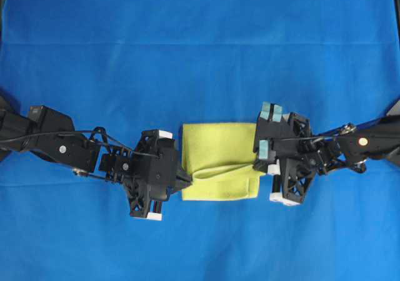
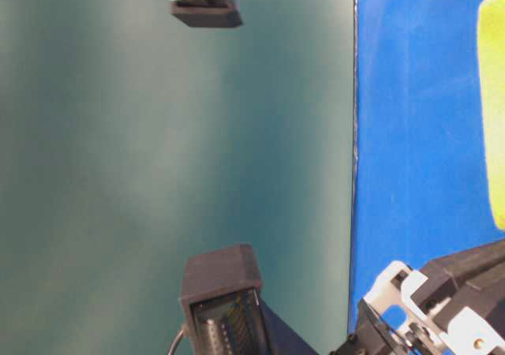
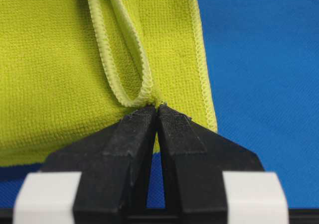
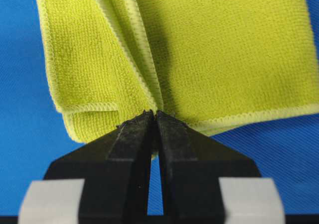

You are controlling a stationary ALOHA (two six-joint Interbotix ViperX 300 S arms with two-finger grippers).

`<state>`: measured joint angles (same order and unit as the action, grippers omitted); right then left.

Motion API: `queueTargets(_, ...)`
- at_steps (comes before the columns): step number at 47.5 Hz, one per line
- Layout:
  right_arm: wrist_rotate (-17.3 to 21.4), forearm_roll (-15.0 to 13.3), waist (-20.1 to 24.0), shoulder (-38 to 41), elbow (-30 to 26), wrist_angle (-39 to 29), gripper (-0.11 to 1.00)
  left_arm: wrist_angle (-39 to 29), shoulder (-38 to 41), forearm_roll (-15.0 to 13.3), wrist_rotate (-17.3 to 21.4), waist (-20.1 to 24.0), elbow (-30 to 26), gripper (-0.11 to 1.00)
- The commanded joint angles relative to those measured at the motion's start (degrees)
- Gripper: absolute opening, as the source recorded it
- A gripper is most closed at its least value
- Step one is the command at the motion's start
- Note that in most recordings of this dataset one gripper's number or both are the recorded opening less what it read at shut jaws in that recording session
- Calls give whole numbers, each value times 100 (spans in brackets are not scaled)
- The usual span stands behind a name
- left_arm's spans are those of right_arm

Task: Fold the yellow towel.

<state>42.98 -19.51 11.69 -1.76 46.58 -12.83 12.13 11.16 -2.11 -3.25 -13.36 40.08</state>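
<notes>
The yellow towel [image 1: 219,159] lies folded on the blue cloth between the two arms, with a raised crease running across its lower half. My left gripper [image 1: 187,180] is shut on the yellow towel at its left edge; in the left wrist view the fingertips [image 3: 158,109] pinch a looped hem of the yellow towel [image 3: 60,64]. My right gripper [image 1: 257,165] is shut on the yellow towel at its right edge; the right wrist view shows the fingertips [image 4: 154,115] pinching gathered layers of the yellow towel [image 4: 224,50]. A strip of the yellow towel [image 2: 493,102] shows at the right edge of the table-level view.
A blue cloth [image 1: 200,44] covers the whole table. Both black arms reach in from the left [image 1: 56,143] and right [image 1: 362,142] sides. In the table-level view a teal wall [image 2: 158,134] fills the left, and a black camera housing [image 2: 225,300] stands at the bottom.
</notes>
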Motion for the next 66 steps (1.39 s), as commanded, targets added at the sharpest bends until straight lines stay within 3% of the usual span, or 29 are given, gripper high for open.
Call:
queueTargets(1,9,9,26,0,-123,123,3,9,-97,-9,9,9,-44,2)
queueTargets(17,9,9,26,70,-211,325,5,9,-114,9,35,18,-79,2)
queueTargets(20,9,9,35,105,-255,378,13,9,-141,0,35,18,-79,4)
queueTargets(23,9,0,79,141,-334,404,33,9,-185,9,35,18,-88,17)
queueTargets(28,0,-18,202,149,-448,387,61,9,-308,0,53,18,-88,48)
queueTargets(31,0,-18,290,123,-519,378,64,0,-413,0,70,18,-79,67)
queueTargets(33,9,9,369,88,-580,369,60,-35,-510,9,79,0,-70,72)
queueTargets(41,18,18,703,-123,-765,246,57,-360,-1011,18,88,-62,0,63)
queueTargets(52,0,-26,1028,-940,-993,-519,58,-624,-1951,26,97,-281,202,62)
queueTargets(59,-9,-369,1020,-1837,-826,-853,58,-633,-2637,35,123,-290,422,62)
queueTargets(66,9,-756,967,-2725,-501,-940,58,-650,-3524,44,387,-281,694,62)
